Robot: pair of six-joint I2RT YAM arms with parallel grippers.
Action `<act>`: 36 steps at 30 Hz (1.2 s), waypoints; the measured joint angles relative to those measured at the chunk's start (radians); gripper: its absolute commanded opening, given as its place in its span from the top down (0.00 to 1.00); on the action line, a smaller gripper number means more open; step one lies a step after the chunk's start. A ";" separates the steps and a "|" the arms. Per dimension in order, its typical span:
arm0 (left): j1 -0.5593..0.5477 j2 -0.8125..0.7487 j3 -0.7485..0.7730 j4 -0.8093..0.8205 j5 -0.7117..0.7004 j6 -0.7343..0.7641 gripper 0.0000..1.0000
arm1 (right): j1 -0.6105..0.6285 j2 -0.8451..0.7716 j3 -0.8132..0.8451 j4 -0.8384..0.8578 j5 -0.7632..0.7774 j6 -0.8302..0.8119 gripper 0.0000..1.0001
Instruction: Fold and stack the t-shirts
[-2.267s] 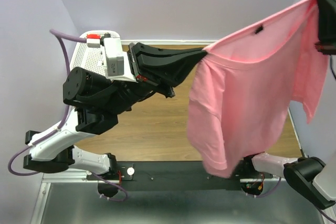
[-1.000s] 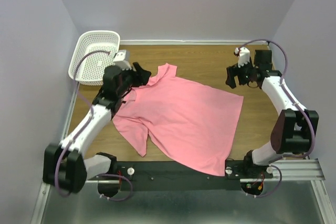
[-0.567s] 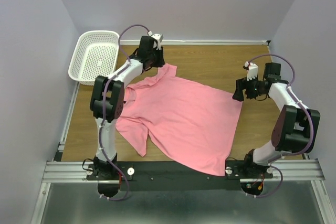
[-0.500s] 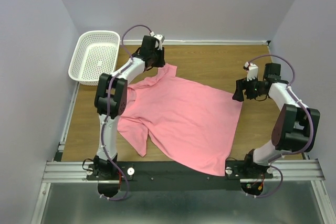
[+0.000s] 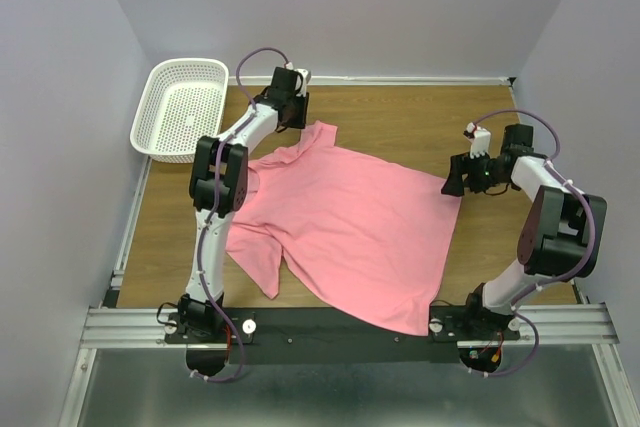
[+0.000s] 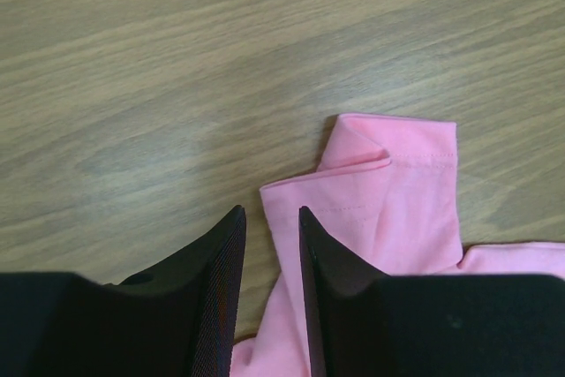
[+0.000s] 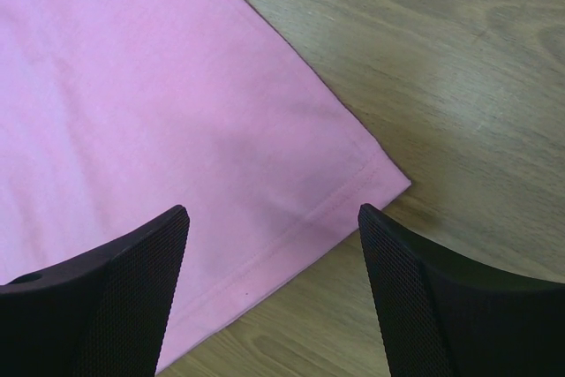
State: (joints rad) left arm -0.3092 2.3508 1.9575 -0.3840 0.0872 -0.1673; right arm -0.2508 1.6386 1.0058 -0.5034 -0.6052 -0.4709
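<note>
While the t-shirt [image 5: 350, 212] lay spread on the worktop [image 5: 400, 112], left jaws hung narrowly parted beside its sleeve [image 6: 388, 183], right jaws gaped wide above its hem corner [image 7: 384, 174].

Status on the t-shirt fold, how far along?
Done: the t-shirt lies spread out on the table, unfolded. In hand: nothing gripped; left tool, jaws narrowly apart, sits at the far sleeve, right tool open over a hem corner. Left: every fold, then stacking.

T-shirt [image 5: 350, 222] lies on table [image 5: 400, 117]; basket [image 5: 190, 61] far left; left pincer [image 6: 271, 218] at sleeve [image 6: 388, 192]; right pincer [image 7: 272, 211] over hem [image 7: 291, 245].
</note>
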 measured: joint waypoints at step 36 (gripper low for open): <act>0.029 0.092 0.077 -0.048 0.225 0.023 1.00 | -0.032 0.016 -0.002 0.000 -0.013 0.000 0.16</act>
State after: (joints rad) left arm -0.2806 2.4428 2.0350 -0.4320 0.3126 -0.1440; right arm -0.2832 1.6543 1.0042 -0.5030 -0.6178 -0.4709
